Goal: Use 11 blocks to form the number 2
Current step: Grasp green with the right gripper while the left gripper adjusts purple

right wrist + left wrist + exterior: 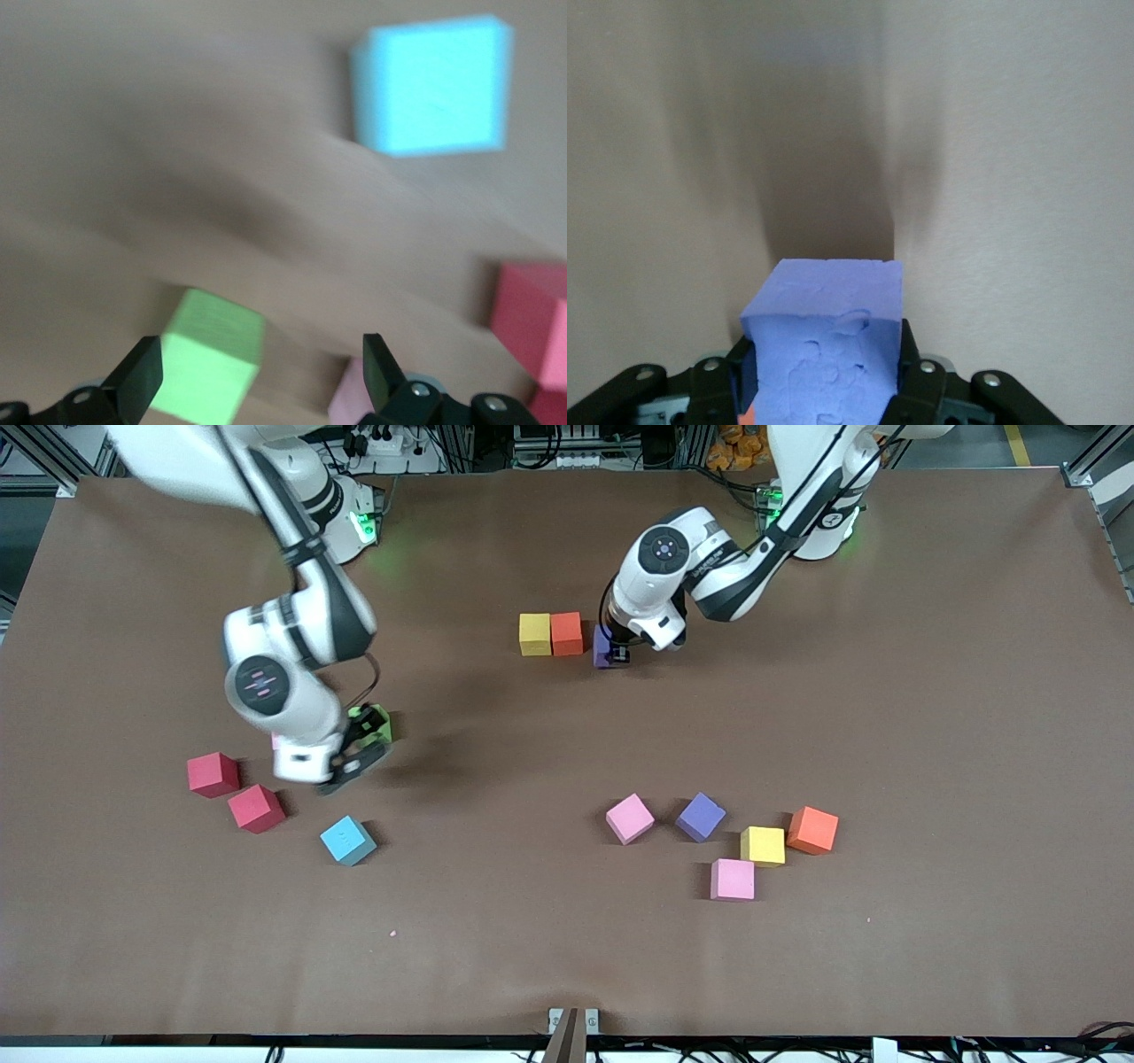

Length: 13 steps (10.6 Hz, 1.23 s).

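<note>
Nearest on the desk [567, 939] we see loose blocks, a light blue block [347, 840] among them, then our right claw [359, 748] spread wide over a green block [376, 722], and farthest our left claw [617, 651] clenched on a purple block [604, 646] beside the orange block [567, 633] and yellow block [534, 634].

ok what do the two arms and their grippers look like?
Both arms are glossy white shells with black joint bands and black cables along the links. The left arm's wrist carries a dark round cap; the right arm's cap has pink marks. Grippers: left gripper and right gripper have black fingers with silver screws.
</note>
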Available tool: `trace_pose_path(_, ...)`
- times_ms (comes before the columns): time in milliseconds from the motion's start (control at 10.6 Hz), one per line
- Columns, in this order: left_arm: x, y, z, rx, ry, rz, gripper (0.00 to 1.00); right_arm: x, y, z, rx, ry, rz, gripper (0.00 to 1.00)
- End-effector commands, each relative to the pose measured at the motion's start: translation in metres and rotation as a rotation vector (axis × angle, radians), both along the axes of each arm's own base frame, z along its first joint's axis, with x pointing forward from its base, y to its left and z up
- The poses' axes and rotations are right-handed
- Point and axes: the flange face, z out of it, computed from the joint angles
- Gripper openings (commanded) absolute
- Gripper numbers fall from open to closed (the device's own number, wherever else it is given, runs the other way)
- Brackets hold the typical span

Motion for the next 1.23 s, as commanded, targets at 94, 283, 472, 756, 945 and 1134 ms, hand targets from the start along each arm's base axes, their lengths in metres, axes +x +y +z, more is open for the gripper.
trace_pose_path(94, -0.018, -0.002, 0.001, 0.008, -0.001, 0.000, 0.56, -0.003, 0.017, -0.016, -0.053, 0.016, -0.318, 1.00)
trace_pose_path(283, -0.020, -0.004, -0.002, 0.009, 0.005, -0.004, 0.58, -0.012, 0.011, -0.030, -0.066, 0.041, -0.340, 1.00)
trace_pose_path(472, -0.027, -0.009, -0.006, 0.011, 0.014, -0.019, 0.58, -0.026, 0.002, -0.047, -0.079, 0.082, -0.348, 1.00)
trace_pose_path(756, -0.026, -0.011, -0.005, 0.010, 0.015, -0.005, 0.56, -0.043, 0.007, -0.062, -0.045, 0.145, -0.382, 1.00)
trace_pose_path(945, -0.022, -0.014, -0.005, 0.007, 0.020, 0.023, 0.56, -0.046, 0.011, -0.060, -0.033, 0.151, -0.390, 1.00)
trace_pose_path(1134, -0.022, -0.015, -0.004, 0.007, 0.019, 0.027, 0.56, -0.041, 0.009, -0.049, -0.021, 0.138, -0.369, 1.00)
